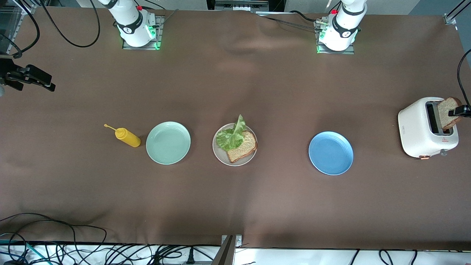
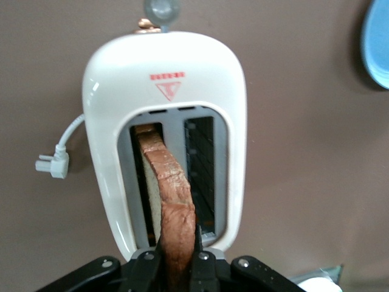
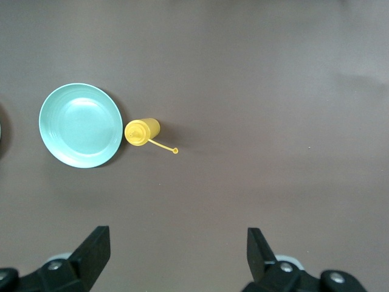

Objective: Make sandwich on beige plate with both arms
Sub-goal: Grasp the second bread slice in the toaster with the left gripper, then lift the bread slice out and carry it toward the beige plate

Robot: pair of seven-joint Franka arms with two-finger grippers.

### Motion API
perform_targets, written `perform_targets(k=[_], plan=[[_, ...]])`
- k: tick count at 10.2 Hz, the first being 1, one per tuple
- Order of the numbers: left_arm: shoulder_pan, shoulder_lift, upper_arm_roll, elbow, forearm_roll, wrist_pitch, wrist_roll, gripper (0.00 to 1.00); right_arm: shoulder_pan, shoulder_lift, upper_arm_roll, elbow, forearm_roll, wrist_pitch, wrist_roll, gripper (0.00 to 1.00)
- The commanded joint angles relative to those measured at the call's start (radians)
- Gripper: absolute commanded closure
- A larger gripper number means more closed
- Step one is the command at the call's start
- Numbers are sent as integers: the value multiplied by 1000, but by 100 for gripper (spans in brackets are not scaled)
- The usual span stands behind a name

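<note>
1. The right end effector [image 1: 27, 79] hung over the tabletop [image 1: 235, 206] at the right arm's end, its fingers [image 3: 94, 249] spread wide with nothing between them; that arm waited.
2. A yellow squeeze bottle [image 1: 127, 137] stood upright just beside the mint-green plate [image 1: 168, 142].
3. The beige plate [image 1: 220, 152] sat mid-table, carrying one toast slice [image 1: 243, 147] with a lettuce leaf [image 1: 231, 135] lying partly over it.
4. The blue plate [image 1: 330, 153] lay toward the left arm's end.
5. The white toaster [image 1: 423, 129] stood nearest that end, a second toast slice [image 2: 170, 201] tilted half out of one slot.
6. The left end effector [image 2: 177, 258] was over the toaster, pinching that slice's upper edge.
</note>
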Motion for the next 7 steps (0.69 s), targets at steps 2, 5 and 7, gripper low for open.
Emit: perform_targets(k=[2, 5, 7], plan=[[-7, -8, -28, 179, -29, -213, 16, 100, -5, 7, 4, 24, 20, -32, -9, 0], [-7, -9, -66, 235, -192, -288, -80, 100, -2, 8, 5, 24, 20, -59, -13, 0], [-31, -8, -95, 195, -311, -295, -253, 100, -2, 8, 2, 24, 20, -59, -13, 0]])
